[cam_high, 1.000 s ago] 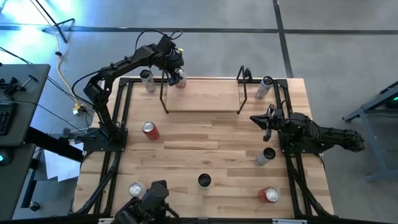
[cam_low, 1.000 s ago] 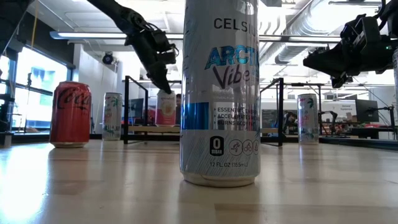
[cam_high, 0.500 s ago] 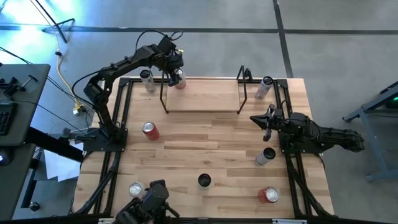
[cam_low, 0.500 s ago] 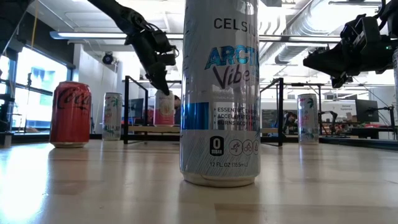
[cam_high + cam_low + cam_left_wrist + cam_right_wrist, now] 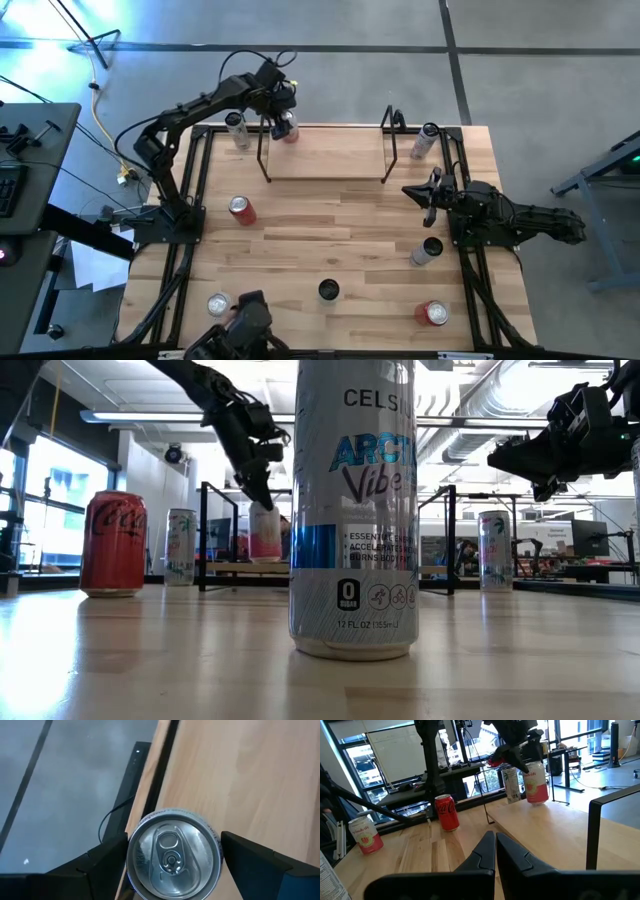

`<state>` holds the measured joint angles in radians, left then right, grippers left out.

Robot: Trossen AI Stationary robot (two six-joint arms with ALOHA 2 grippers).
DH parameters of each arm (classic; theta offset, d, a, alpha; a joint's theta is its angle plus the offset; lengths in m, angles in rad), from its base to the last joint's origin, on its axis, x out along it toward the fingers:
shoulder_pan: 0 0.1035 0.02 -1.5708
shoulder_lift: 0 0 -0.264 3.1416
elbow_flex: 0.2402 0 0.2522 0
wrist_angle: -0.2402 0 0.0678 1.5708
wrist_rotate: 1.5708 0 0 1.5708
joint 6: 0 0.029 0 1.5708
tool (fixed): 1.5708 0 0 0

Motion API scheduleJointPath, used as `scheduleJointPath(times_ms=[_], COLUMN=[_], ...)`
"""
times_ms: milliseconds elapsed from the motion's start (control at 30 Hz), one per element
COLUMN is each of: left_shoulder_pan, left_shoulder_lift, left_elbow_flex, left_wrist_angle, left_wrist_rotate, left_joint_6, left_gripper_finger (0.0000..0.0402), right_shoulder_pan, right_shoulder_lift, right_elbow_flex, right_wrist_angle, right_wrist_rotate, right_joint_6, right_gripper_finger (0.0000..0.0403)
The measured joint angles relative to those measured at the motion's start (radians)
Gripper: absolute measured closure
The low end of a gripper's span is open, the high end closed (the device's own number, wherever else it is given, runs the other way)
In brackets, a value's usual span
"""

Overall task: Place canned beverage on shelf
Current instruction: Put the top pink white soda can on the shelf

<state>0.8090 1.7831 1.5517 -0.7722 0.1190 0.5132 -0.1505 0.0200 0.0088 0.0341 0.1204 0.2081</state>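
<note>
Eight cans in the high view: one pink can (image 5: 289,127) on the shelf (image 5: 325,155), seven on the tabletop. Left wrist view alone shows the left gripper (image 5: 172,857) spread wide around it, fingertips at its edges. Right wrist view: right gripper (image 5: 495,851) fingers pressed together, empty.

the pink-and-white slim drink can (image 5: 536,782) has a plain silver lid (image 5: 172,853). the low shelf of pale light-wood planks (image 5: 325,152) has black metal rod uprights (image 5: 203,535). the squat red cola can (image 5: 112,544) bears white script. the tall silver-white energy-drink can (image 5: 353,510) carries blue lettering and a blue band. the larger tabletop (image 5: 340,240) is striped in tan and honey wood strips. both arms are dark.
</note>
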Motion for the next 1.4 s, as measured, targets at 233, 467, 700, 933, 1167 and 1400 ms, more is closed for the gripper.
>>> scheduleJointPath(times_ms=[233,467,700,933,1167,1400], left_shoulder_pan=[-0.019,-0.034,-0.048,-0.117,-0.195,-0.217], left_shoulder_lift=[-0.020,-0.021,-0.024,-0.090,-0.105,0.002], left_elbow_flex=[0.003,0.003,0.003,0.004,0.000,-0.002], left_wrist_angle=[-0.020,-0.004,0.007,0.049,0.017,0.165], left_wrist_rotate=[-0.078,-0.080,-0.154,-0.173,-0.095,-0.135], left_joint_6=[-0.139,-0.119,-0.105,-0.096,-0.169,-0.243], left_gripper_finger=[0.0099,0.0099,0.0100,0.0138,0.0243,0.0391], right_shoulder_pan=[0.000,0.000,0.000,0.000,0.000,0.000], right_shoulder_lift=[0.000,0.000,0.000,0.000,0.000,0.000], right_elbow_flex=[0.000,0.000,0.000,0.000,0.000,0.000], right_wrist_angle=[0.000,0.000,0.000,0.000,0.000,0.000], right_wrist_rotate=[0.000,0.000,0.000,0.000,0.000,0.000], right_joint_6=[0.000,0.000,0.000,0.000,0.000,0.000], right_gripper_finger=[0.0402,0.0402,0.0402,0.0402,0.0402,0.0402])
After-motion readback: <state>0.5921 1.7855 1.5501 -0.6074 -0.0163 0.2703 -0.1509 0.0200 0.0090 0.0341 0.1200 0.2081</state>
